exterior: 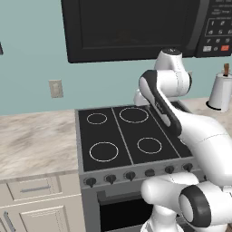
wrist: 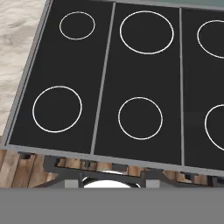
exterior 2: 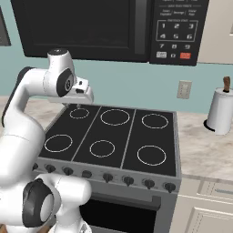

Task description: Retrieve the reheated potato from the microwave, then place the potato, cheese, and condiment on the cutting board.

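Above stovetop (exterior 2: 111,136) I hold gripper (exterior 2: 78,105) open, empty, pointing down at burners; microwave (exterior 2: 100,27) overhead, door closed.

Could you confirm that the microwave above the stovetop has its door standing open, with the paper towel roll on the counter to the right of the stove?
Not quite: the microwave has its dark glass door closed flat against the front, as the right base view shows. The rest holds: it hangs above the stovetop, and the paper towel roll stands on the counter to the right of the stove.
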